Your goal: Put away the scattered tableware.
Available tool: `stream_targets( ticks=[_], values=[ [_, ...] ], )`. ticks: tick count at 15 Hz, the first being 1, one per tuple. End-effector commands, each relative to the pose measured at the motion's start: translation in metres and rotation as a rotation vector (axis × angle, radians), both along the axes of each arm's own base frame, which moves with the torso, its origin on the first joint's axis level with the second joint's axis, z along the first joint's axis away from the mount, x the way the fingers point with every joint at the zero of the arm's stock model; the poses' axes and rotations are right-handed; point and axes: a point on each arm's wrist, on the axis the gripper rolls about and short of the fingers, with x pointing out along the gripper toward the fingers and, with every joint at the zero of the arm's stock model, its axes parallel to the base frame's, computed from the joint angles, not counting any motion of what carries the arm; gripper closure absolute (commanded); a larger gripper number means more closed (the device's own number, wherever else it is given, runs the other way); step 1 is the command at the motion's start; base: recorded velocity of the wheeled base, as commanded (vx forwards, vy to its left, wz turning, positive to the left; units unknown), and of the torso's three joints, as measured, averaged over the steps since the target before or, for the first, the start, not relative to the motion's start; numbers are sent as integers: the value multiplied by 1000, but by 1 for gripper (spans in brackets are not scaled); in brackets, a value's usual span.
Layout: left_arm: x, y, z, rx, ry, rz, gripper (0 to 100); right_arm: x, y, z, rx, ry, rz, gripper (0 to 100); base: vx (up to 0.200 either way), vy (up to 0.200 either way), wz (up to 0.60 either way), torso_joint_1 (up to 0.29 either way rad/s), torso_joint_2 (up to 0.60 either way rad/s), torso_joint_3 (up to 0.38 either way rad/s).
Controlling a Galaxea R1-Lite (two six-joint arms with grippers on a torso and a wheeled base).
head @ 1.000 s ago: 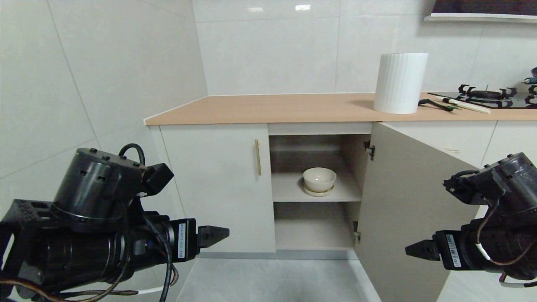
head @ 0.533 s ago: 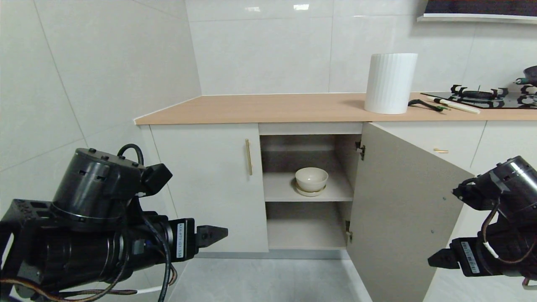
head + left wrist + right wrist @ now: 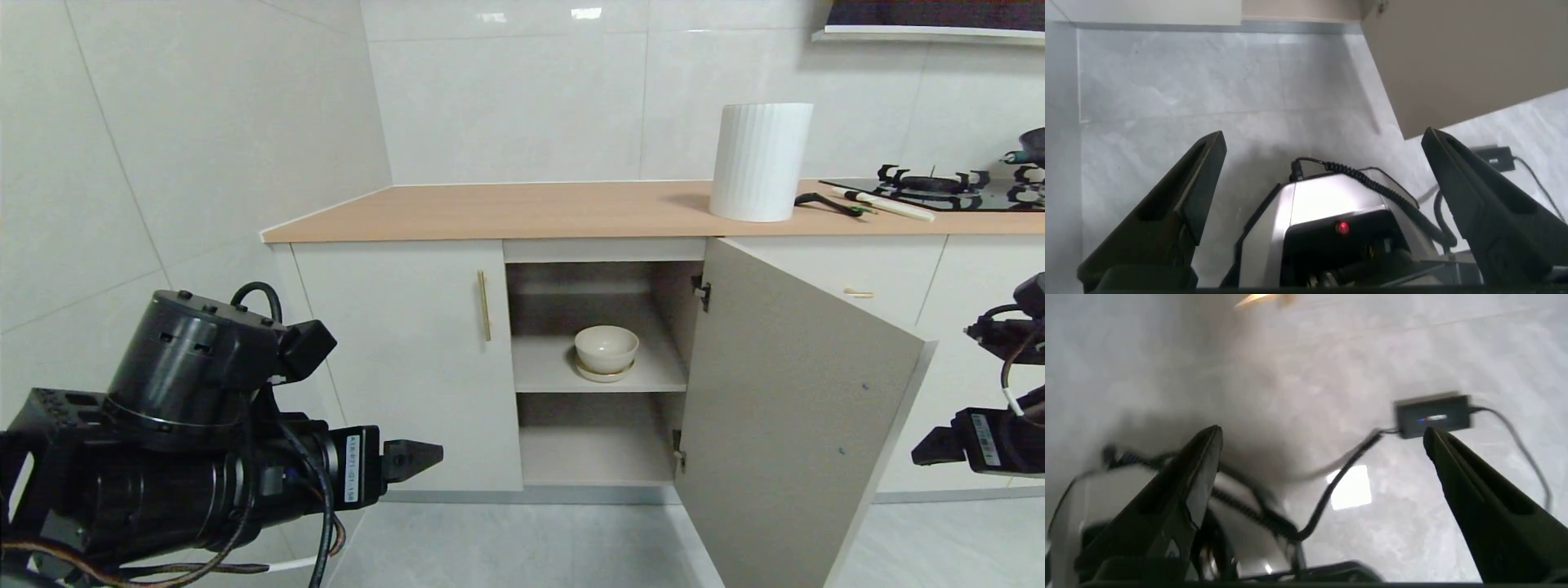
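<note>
The right gripper (image 3: 931, 447) has pulled back from the door (image 3: 784, 408), which still hangs open. It and the left gripper (image 3: 416, 457) are both spread apart and empty. The bowl (image 3: 606, 349) sits on the shelf (image 3: 657, 376). Chopsticks (image 3: 886, 204) wait on the bench (image 3: 531, 208).

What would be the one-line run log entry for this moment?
cabinet door: open | bowl: on saucer, upper shelf | left gripper: open, empty | right gripper: open, empty
</note>
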Motion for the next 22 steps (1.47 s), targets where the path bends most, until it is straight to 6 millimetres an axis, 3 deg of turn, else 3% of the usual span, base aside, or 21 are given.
stream_targets(
  ticks=[1,3,5,7,12,18,22],
  values=[
    [0,0,-1,1,3,0,0,9,-16,1,10,-10,-55,0,0,0,0,0,0,0],
    [0,0,0,1,1,0,0,16,-20,-2,12,-15,-75,0,0,0,0,0,0,0],
    [0,0,0,1,1,0,0,49,-38,-24,16,-64,-140,0,0,0,0,0,0,0],
    [0,0,0,-2,-1,1,0,66,-42,-38,44,-98,-191,0,0,0,0,0,0,0],
    [0,0,1,-7,-5,1,0,78,-41,-49,93,-120,-211,0,0,0,0,0,0,0],
    [-1,0,2,-10,-12,0,0,80,-20,-54,143,-106,-160,0,0,0,0,0,0,0],
    [-6,4,14,-41,-65,4,0,86,28,-58,197,-90,-17,0,0,0,0,0,0,0]
  ],
)
